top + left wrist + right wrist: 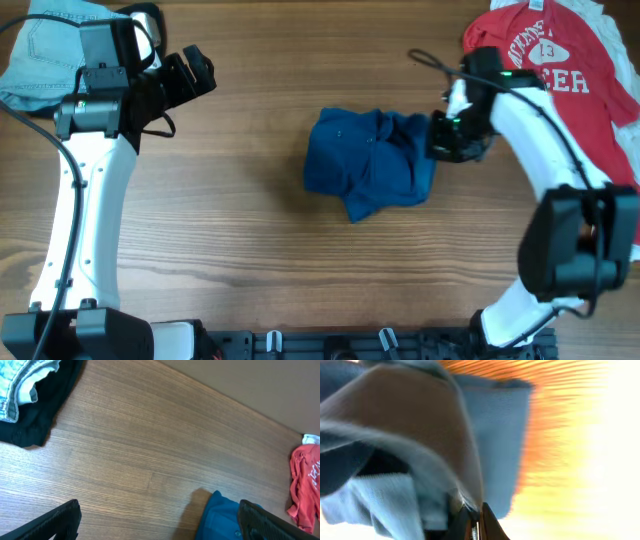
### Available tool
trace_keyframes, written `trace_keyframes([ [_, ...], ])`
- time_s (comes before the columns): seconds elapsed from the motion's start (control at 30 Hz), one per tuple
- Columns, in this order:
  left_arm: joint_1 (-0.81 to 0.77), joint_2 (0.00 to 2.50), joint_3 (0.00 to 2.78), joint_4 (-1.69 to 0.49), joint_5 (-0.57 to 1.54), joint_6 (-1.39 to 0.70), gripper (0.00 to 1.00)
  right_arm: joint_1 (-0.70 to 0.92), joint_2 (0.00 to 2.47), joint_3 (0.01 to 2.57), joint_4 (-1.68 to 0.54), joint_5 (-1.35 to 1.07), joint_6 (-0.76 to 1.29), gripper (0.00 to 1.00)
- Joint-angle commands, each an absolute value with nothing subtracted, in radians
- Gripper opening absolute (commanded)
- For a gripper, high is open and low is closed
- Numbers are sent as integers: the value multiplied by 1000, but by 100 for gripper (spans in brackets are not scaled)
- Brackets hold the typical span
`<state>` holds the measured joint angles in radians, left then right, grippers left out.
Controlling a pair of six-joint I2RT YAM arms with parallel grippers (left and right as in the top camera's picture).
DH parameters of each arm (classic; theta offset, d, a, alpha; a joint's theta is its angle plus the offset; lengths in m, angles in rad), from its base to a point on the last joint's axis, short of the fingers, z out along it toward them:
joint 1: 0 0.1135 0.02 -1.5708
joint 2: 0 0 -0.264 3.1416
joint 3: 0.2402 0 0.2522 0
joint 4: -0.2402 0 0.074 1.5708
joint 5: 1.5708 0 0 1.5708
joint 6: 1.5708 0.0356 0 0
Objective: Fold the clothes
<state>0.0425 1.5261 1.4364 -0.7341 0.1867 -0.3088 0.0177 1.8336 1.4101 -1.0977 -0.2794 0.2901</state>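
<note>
**Gripping the right edge of the crumpled shirt**

Viewing the scene from overhead, we find the blue shirt [370, 163] lying in a loose, rumpled bundle at the middle of the table [250, 250]. The right gripper [455, 140] sits at the bundle's right-hand edge, touching it. In the right wrist view its jaws are pressed together with a fold of the blue fabric [410, 435] pinched between them, so we read this as a firm hold on the shirt.

From that pinch the whole bulk of the garment lies to the gripper's left, toward the table's centre, and the bundle's longer spread runs roughly across the table, left to right. We judge that any spreading pull must therefore travel rightward, away from the mass.

The left gripper [195, 70] hangs well apart near the far left corner, jaws spread wide and empty, beside the jeans [45, 50] and the black garment [35, 415]. The right arm is thus clearly the nearer one. The red T-shirt [560, 70] lies flat at the far right, untouched.
</note>
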Motion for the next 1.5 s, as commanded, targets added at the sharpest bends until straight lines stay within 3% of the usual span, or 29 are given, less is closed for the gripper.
trace_keyframes([
  [0.0,50,1533,1440,-735,181,-292,100,-58,1758,1408,-1176,-243,204,4],
  [0.27,50,1533,1440,-735,181,-292,100,-60,1794,1365,-1205,-155,209,4],
  [0.3,50,1533,1440,-735,181,-292,100,-60,1804,1346,-1184,-102,231,24],
  [0.33,50,1533,1440,-735,181,-292,100,-63,1811,1331,-1161,-70,239,51],
  [0.37,50,1533,1440,-735,181,-292,100,-68,1820,1326,-1142,-58,234,65],
  [0.4,50,1533,1440,-735,181,-292,100,-75,1823,1327,-1120,-83,211,72],
  [0.43,50,1533,1440,-735,181,-292,100,-78,1822,1327,-1098,-141,178,73],
  [0.5,50,1533,1440,-734,181,-292,100,-76,1811,1358,-1029,-393,109,68],
  [0.57,50,1534,1440,-735,181,-292,100,-68,1794,1393,-975,-480,103,61],
  [0.77,50,1535,1440,-734,181,-292,100,-19,1794,1404,-951,-416,102,39],
  [0.93,50,1537,1440,-738,181,-292,100,59,1822,1327,-900,-409,126,4],
  [1.17,50,1538,1440,-750,180,-292,100,90,1890,1164,-737,-360,202,4],
  [1.47,50,1538,1440,-792,180,-292,100,267,2152,1207,-406,-427,204,4],
])
